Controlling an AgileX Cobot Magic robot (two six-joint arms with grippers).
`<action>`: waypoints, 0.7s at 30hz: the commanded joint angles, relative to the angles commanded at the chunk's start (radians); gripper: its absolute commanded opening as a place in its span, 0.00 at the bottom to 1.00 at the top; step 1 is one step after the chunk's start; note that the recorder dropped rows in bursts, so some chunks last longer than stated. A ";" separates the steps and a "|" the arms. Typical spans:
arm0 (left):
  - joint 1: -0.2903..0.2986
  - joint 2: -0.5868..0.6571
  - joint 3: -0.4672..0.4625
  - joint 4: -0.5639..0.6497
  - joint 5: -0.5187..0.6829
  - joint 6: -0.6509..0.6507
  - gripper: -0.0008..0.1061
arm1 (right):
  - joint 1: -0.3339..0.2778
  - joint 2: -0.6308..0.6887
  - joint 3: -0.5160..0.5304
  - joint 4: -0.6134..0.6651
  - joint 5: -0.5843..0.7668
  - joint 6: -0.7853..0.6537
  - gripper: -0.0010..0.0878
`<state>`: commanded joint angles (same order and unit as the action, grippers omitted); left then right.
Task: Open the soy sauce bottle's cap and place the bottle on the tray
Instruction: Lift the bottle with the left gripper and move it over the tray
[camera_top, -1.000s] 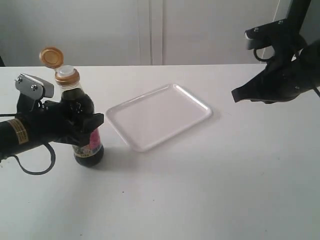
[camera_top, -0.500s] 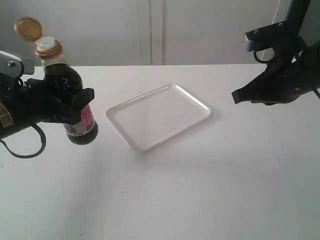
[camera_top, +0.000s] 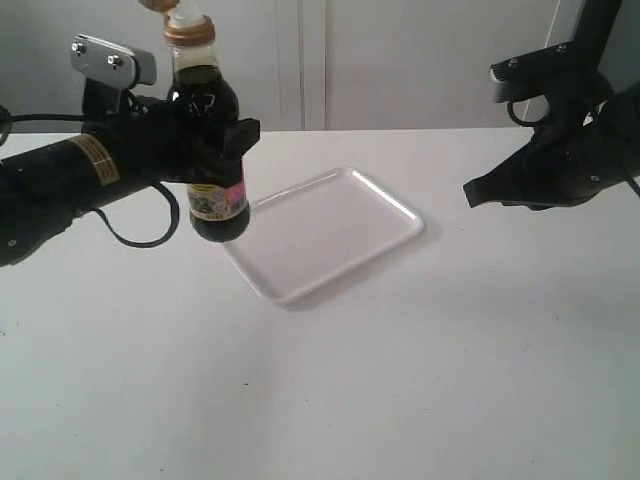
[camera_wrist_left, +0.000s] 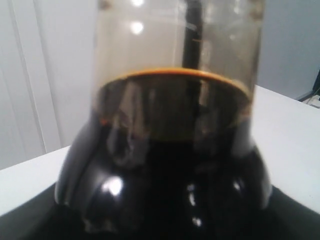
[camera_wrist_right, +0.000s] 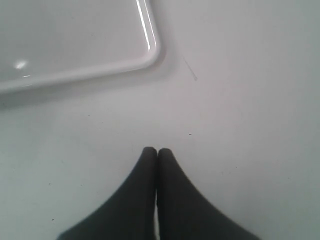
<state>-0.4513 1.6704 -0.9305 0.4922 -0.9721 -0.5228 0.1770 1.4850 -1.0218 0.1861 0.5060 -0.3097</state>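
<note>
Soy sauce bottle (camera_top: 200, 92), cap (camera_top: 158, 4) flipped open, hangs upright in the grip of your left pincer (camera_top: 215, 145) at a corner of the tray (camera_top: 400, 210); your right pincer (camera_top: 472, 190) sits closed, well apart.

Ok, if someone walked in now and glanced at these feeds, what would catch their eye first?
The dark bottle, held aloft by the left gripper at the left corner of the white tray, with its cap flipped open at the top edge of the exterior view. Next, the right gripper, shut, off to the tray's right.
</note>
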 joint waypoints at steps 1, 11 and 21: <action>-0.010 0.020 -0.017 -0.013 0.000 0.000 0.01 | 0.000 0.000 0.000 0.000 0.000 0.000 0.01; -0.040 0.177 -0.174 -0.037 -0.002 0.004 0.01 | 0.000 0.000 0.000 0.000 0.000 0.000 0.01; -0.058 0.271 -0.261 -0.034 -0.003 0.003 0.01 | 0.000 0.000 0.000 0.000 0.000 0.000 0.01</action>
<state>-0.5097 1.9409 -1.1918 0.4579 -0.9749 -0.5198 0.1770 1.4850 -1.0218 0.1861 0.5060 -0.3097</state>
